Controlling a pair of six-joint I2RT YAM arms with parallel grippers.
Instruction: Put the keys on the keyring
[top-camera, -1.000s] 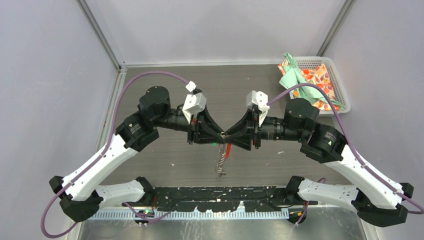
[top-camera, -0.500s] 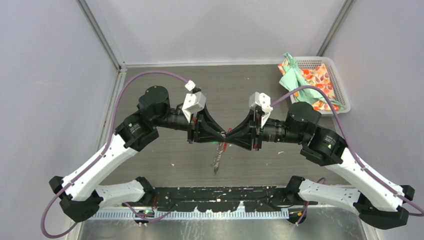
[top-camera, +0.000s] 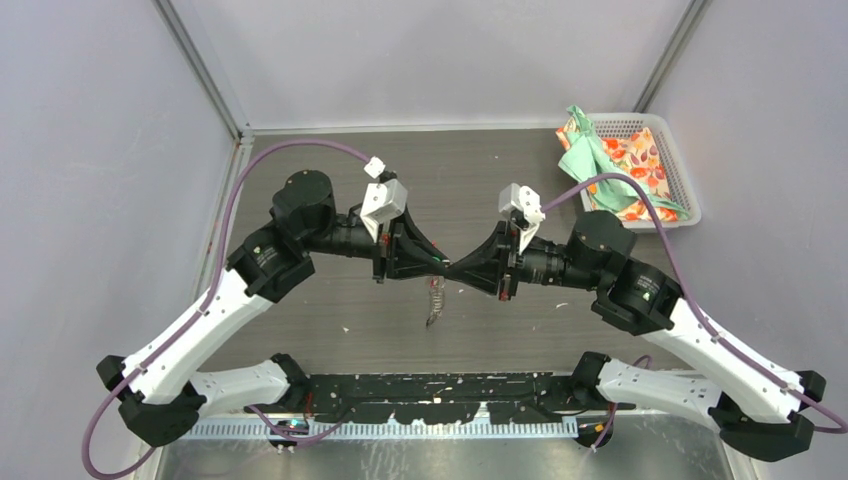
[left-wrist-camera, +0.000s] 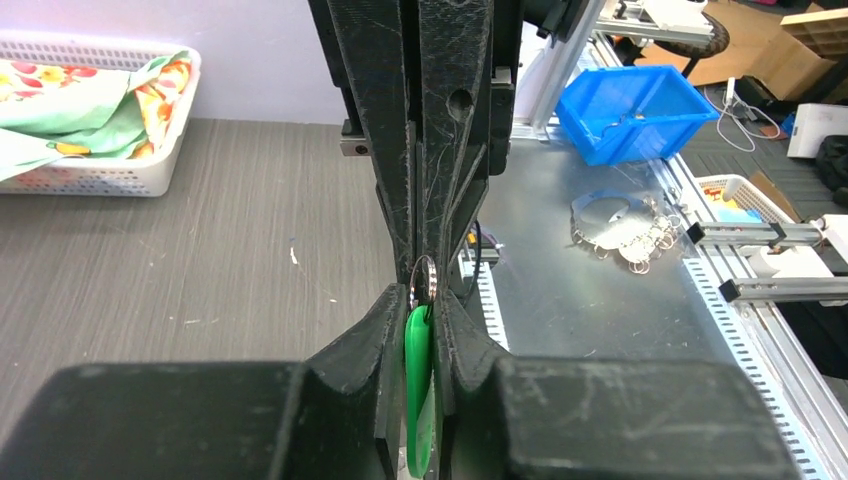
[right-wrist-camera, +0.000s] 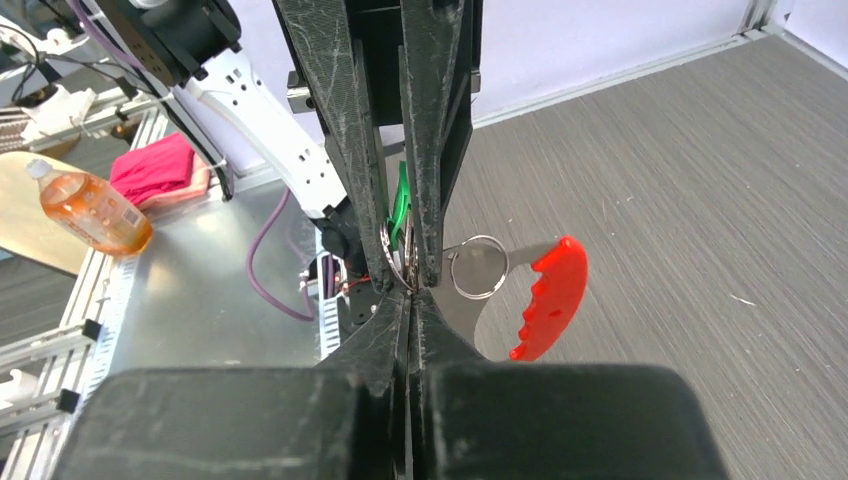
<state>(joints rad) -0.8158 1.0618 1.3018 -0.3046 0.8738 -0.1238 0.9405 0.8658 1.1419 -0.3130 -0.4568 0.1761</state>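
Left wrist: green-tagged key (left-wrist-camera: 417, 385) between left fingers (left-wrist-camera: 350, 350), right fingers (left-wrist-camera: 380, 120) tip-to-tip.

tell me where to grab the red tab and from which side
Pinch the red tab across its broad flat faces, at the rounded outer end. Probably come from the free side away from the keyring loop: the right end effector is shut on it there and the left end effector pinches the green tag, so that end is crowded.
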